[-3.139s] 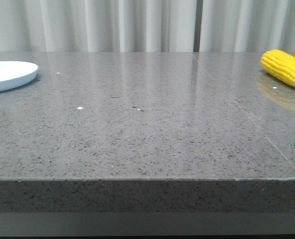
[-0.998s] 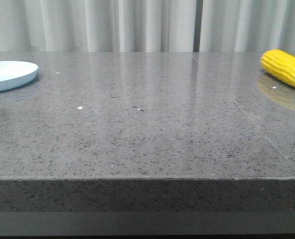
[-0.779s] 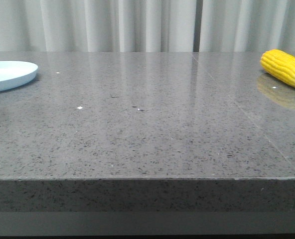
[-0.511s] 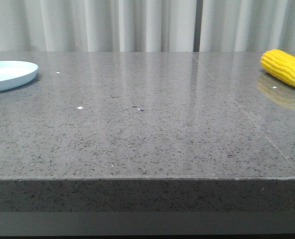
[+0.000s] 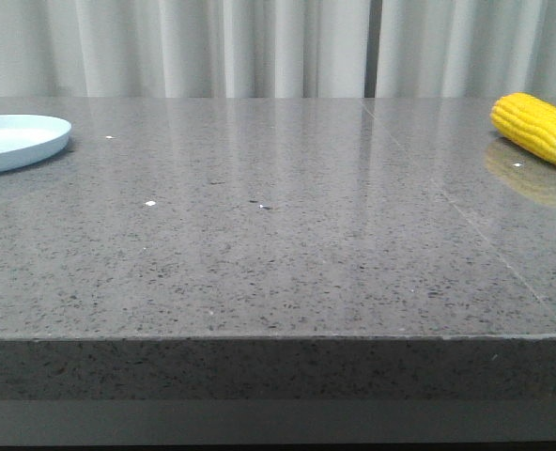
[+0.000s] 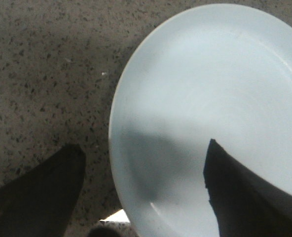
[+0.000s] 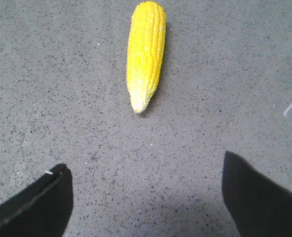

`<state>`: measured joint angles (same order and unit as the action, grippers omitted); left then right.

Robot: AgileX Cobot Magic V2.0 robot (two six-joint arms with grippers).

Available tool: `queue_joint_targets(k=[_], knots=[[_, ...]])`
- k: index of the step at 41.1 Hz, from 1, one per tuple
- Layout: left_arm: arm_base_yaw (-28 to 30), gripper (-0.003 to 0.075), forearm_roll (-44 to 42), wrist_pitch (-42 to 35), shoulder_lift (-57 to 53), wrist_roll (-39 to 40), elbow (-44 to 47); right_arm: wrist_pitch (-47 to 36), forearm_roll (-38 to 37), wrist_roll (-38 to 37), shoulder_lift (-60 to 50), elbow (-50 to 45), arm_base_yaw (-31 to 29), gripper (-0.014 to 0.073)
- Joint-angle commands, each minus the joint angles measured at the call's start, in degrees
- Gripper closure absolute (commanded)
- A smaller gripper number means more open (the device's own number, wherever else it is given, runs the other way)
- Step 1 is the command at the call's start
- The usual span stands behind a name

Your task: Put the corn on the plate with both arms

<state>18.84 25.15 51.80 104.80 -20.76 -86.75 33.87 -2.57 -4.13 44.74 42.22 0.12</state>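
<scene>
Meanwhile, plate (image 6: 205, 98) bare, corn (image 7: 146, 52) apart on the table (image 5: 278, 244), both arms' fingers spread, empty.

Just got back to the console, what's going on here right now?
Nothing is held yet. The corn lies on the grey table at its far right, and the right gripper hangs open above it, fingers spread, the cob's pale tip towards them. The plate sits bare at the far left, with the left gripper open over its rim.
</scene>
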Motion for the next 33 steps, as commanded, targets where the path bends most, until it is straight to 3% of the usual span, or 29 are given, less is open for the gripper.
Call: queue_joint_targets(k=[1,11,15,24,33], knots=[[0.01,0.0229,2.31,-1.89,-0.79,-0.28,-3.15,-4.24,-0.89,0.30,0.00,1.88,-0.08,-0.0041],[0.01,0.0256,2.42,-1.13,2.73,-0.28,-5.40,-4.24,-0.89,0.30,0.00,1.88,-0.08,-0.0041],[0.01,0.0364,2.42,-0.10,3.25,-0.28,-5.53,-4.24,-0.89,0.30,0.00,1.88,-0.08,-0.0041],[0.01,0.0720,2.42,0.89,3.48,-0.28,-5.62,-4.24,-0.89,0.30,0.00,1.88,-0.08,-0.0041],[-0.12,0.0741,2.85,3.82,3.27,-0.37,-7.13,-4.24,-0.89,0.30,0.00,1.88,-0.08,-0.0041]])
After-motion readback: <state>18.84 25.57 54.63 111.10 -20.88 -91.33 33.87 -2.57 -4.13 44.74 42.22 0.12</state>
